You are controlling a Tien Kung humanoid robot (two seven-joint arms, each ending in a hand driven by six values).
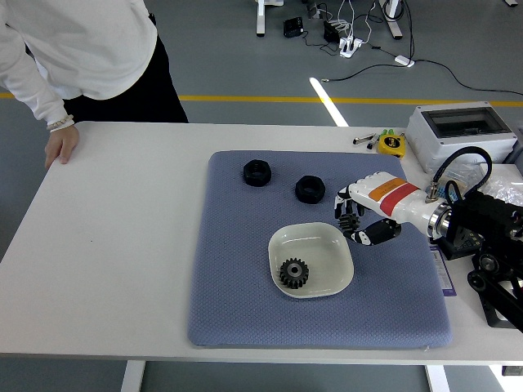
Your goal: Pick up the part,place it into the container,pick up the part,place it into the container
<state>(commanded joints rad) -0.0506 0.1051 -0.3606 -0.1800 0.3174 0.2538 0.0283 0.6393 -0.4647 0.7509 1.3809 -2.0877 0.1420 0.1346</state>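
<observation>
Just then my right hand (360, 222) was out over the blue-grey mat (237, 278), reaching in from the right edge of the table. Its white back with the orange and red stripe was turned up, and it hung low over the mat. It sat just beyond the far right corner of the cream bowl (328, 233). It was closed on a small black part, held between the fingers and thumb. My black forearm (482, 233) trailed off to the right, past the mat's edge.

Nearest to my hand was the bowl, which stood on the mat a little right of its middle. One black gear (293, 273) lay inside it, toward the near left side, with its teeth plain to see. Farther away, two more black parts waited on the mat. One round part (310, 189) lay just left of my hand, beyond the bowl. The other round part (256, 172) lay farther left, near the mat's far edge.

Off the mat, on the white table (114, 245), a yellow tape measure (393, 144) lay at the far right, beside a grey box (460, 132).

At the far left edge a person in a white sleeve stood, with one hand (61, 145) resting flat on the table, well apart from everything on the mat.
</observation>
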